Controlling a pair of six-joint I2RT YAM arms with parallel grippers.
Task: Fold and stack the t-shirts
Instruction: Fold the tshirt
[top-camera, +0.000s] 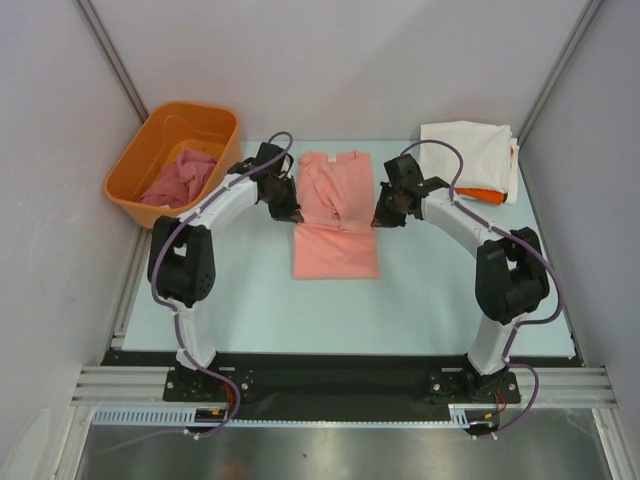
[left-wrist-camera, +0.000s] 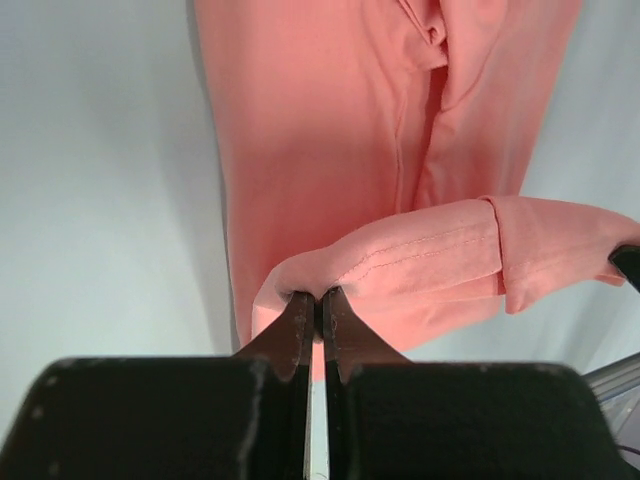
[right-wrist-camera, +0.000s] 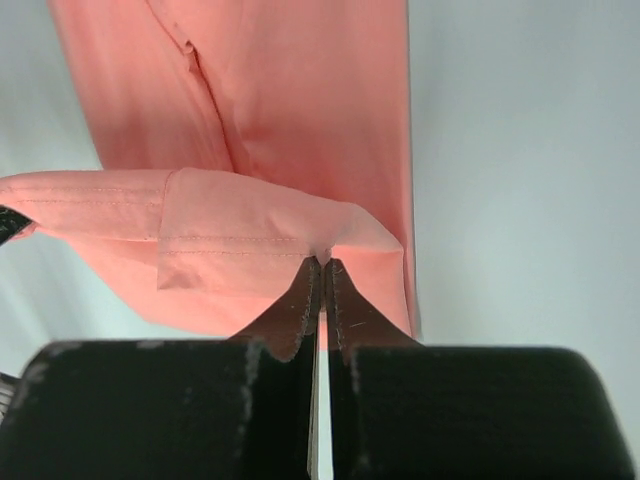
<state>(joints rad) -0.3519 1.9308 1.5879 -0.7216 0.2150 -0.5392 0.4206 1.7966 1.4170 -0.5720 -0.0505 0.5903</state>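
In the orange tub (top-camera: 135, 165) lies a crumpled rose-pink t-shirt (top-camera: 185, 176).

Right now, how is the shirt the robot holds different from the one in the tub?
The salmon-pink t-shirt lies mostly flat on the table; the rose-pink t-shirt sits crumpled in the orange tub. Salmon is lighter, rose darker. The left pincer and right pincer pinch the salmon one; nothing holds the rose one. Both are pink.
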